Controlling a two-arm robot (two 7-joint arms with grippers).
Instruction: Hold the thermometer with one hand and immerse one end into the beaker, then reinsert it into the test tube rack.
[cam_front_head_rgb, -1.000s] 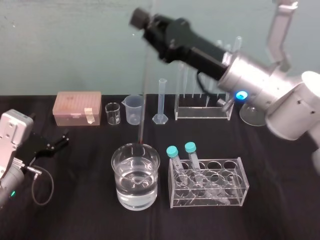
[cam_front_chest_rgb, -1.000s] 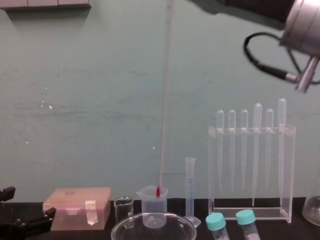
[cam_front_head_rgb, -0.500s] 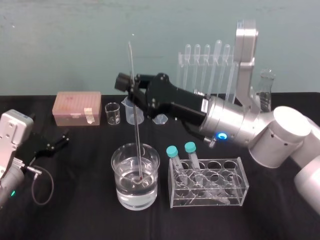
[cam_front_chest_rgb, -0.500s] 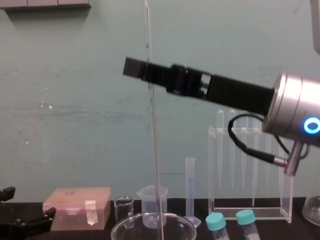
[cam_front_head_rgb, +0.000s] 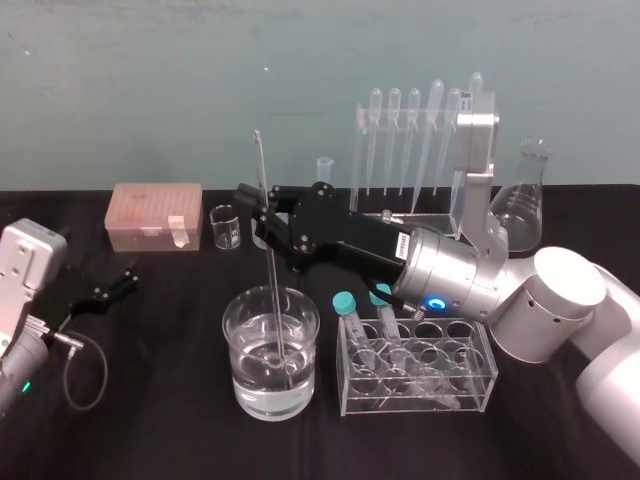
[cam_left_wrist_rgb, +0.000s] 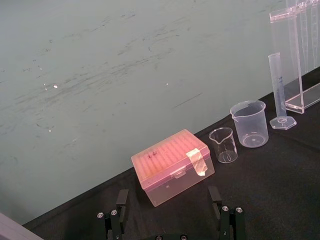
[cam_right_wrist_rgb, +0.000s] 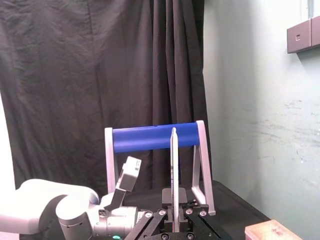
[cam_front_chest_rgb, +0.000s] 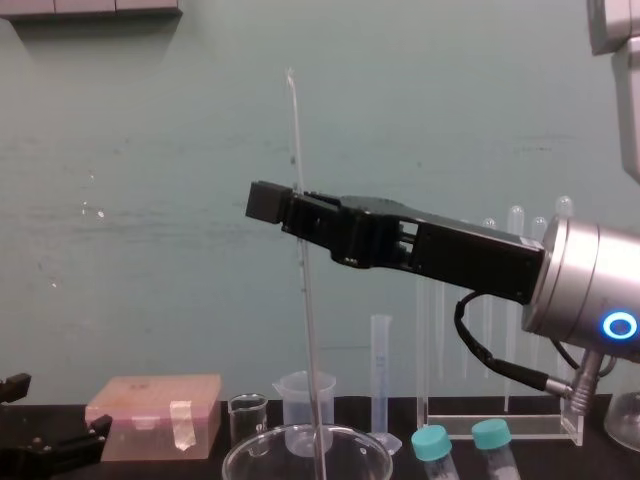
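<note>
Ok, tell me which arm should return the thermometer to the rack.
Right: right claw grips the thermometer, dipped in the beaker, test tube rack behind. The left claw lies parked, open, far left.

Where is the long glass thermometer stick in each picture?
Head view: the thermometer stands left of middle, in the right hand, low end in the beaker.
Chest view: a thin line left of middle, down into the beaker.
Right wrist view: rising from the hand, in front of the blue roll.
Left wrist view: the parked left hand faces the pink box instead.
Shared landmark: the pink box, left of the thermometer in head and chest.
</note>
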